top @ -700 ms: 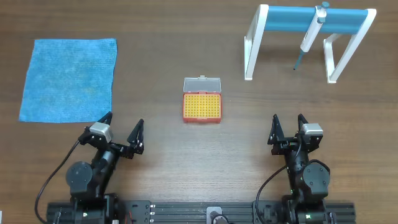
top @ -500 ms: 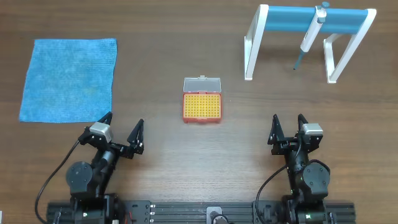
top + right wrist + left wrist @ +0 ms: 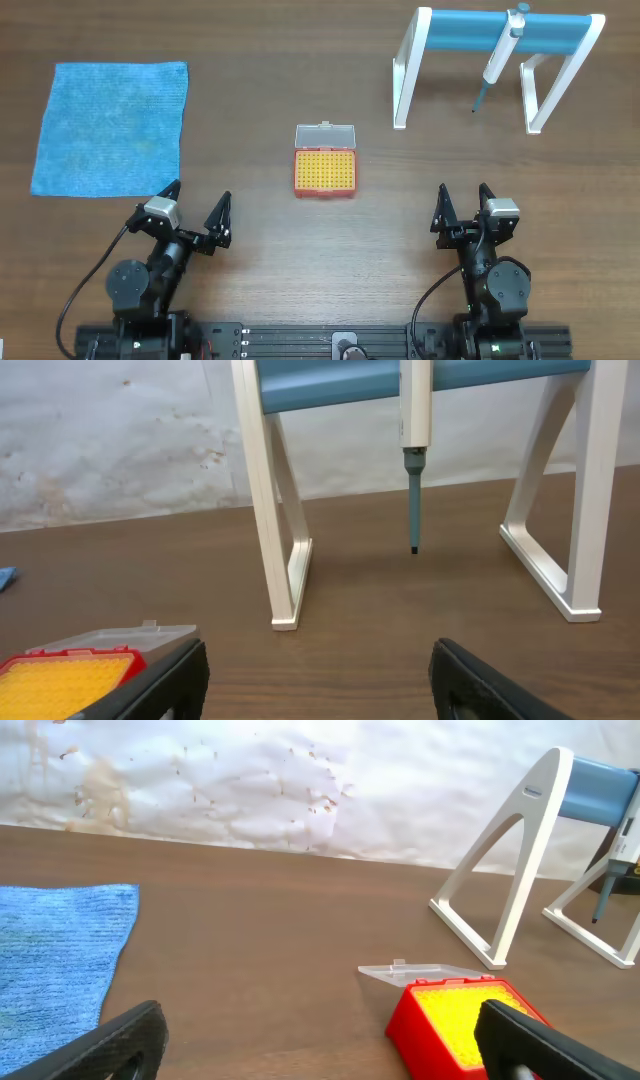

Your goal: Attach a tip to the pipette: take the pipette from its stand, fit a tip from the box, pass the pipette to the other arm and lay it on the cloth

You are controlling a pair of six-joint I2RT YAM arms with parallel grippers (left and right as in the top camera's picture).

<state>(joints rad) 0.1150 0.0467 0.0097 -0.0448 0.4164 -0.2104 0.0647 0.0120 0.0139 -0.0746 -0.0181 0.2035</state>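
Hanging from white-legged, blue-barred stand (image 3: 465, 30): slim white pipette (image 3: 496, 62), teal shaft.

Nothing has moved or changed since a moment ago.

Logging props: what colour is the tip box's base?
Red; the tip box shows it best in the left wrist view.

You're looking at a robotics lab setup: a pipette (image 3: 497, 62) hangs from a white-and-blue stand (image 3: 470, 30). A red box (image 3: 412, 1032) of yellow tips (image 3: 325, 170) and a blue cloth (image 3: 110, 128) lie on the wood-grain surface (image 3: 260, 90). A stained whitish wall (image 3: 250, 780) backs it, and the left arm (image 3: 150, 275) and right arm (image 3: 492, 275) stand on a black rail (image 3: 290, 336).
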